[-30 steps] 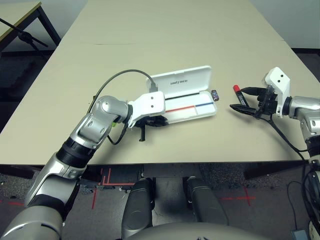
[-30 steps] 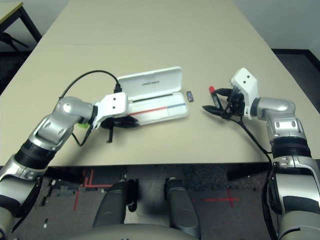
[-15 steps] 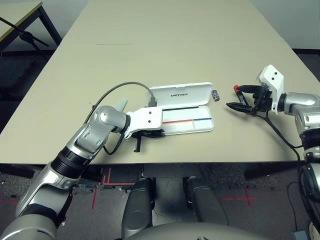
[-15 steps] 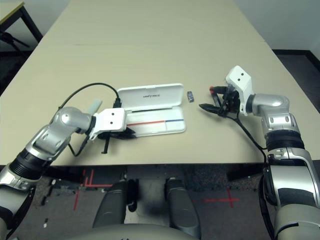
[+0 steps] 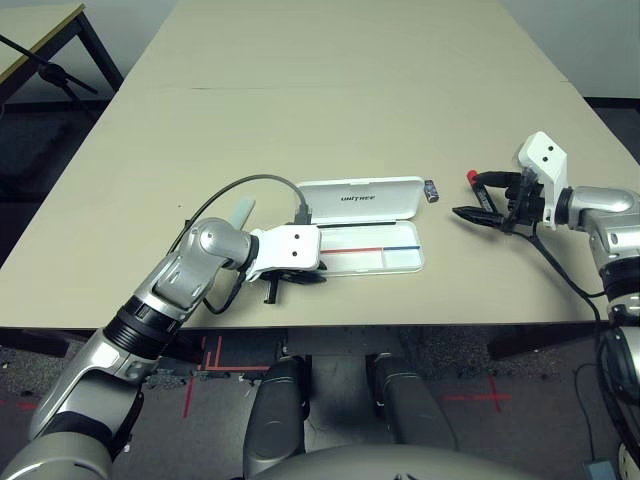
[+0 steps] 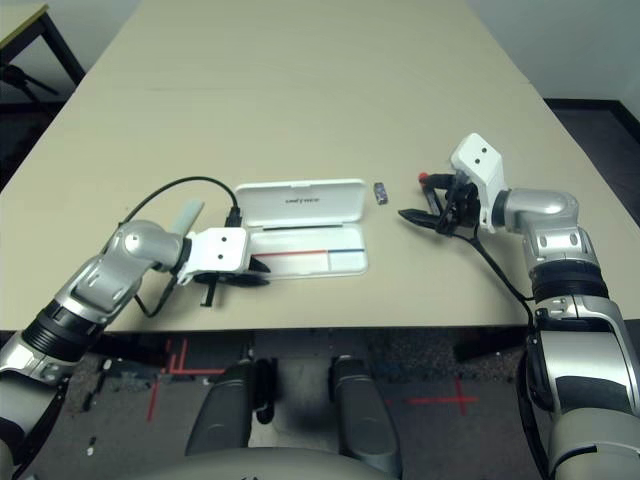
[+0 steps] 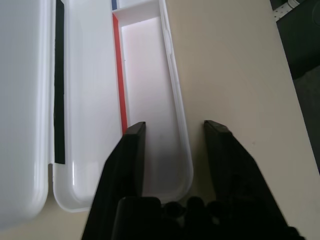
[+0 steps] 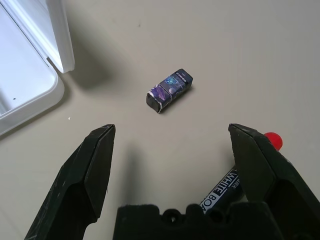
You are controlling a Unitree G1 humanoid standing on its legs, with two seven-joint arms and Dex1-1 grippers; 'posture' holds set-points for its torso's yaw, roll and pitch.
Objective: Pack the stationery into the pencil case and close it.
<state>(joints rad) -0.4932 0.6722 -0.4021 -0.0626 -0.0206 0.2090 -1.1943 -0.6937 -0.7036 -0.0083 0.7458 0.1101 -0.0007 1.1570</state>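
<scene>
- The pencil case (image 5: pixel 365 225) lies open near the table's (image 5: pixel 330 90) front edge, lid flat behind the tray, tray bare.
- The left gripper (image 7: pixel 175 145) sits at the tray's left end, jaws apart, straddling the front wall; it grips nothing.
- The right gripper (image 8: pixel 177 165) hovers with jaws spread wide and empty, toward the right edge.
- The red marker (image 5: pixel 482 189) lies right under it; the small dark block (image 8: pixel 169 89) rests just off the lid's right corner.
- The highlighter (image 5: pixel 238 213) lies left of the case.
- Best play, I'd say: steady the tray with the left, drop the right squarely over the marker's barrel before closing.
</scene>
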